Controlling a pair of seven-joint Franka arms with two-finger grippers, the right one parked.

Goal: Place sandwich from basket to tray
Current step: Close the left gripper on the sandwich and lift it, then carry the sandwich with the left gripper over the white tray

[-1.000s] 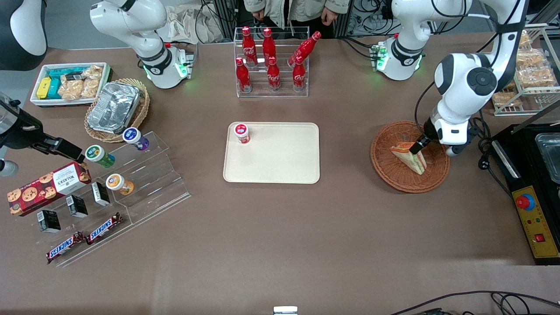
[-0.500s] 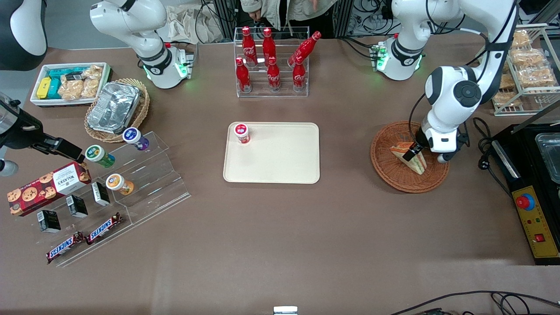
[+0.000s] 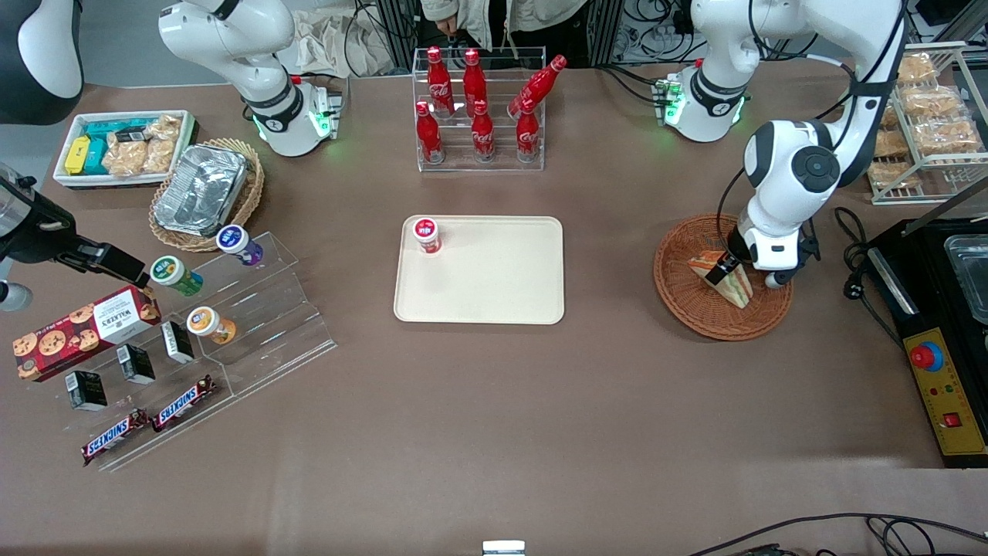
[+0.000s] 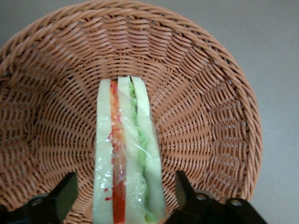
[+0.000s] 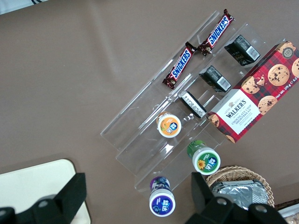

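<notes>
One wrapped sandwich [image 4: 127, 154], layered filling

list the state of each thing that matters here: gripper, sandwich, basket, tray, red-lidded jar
gripper: open, lowered into the basket, one finger on each side of the sandwich
sandwich: wrapped in clear film, standing on edge in the basket, not yet gripped
basket: upright on the table, holding only the sandwich
tray: flat on the table, no sandwich on it
red-lidded jar: upright in a corner of the tray

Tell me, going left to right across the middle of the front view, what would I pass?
Foil pan → tray → basket → sandwich, with the open gripper down over it.
</notes>
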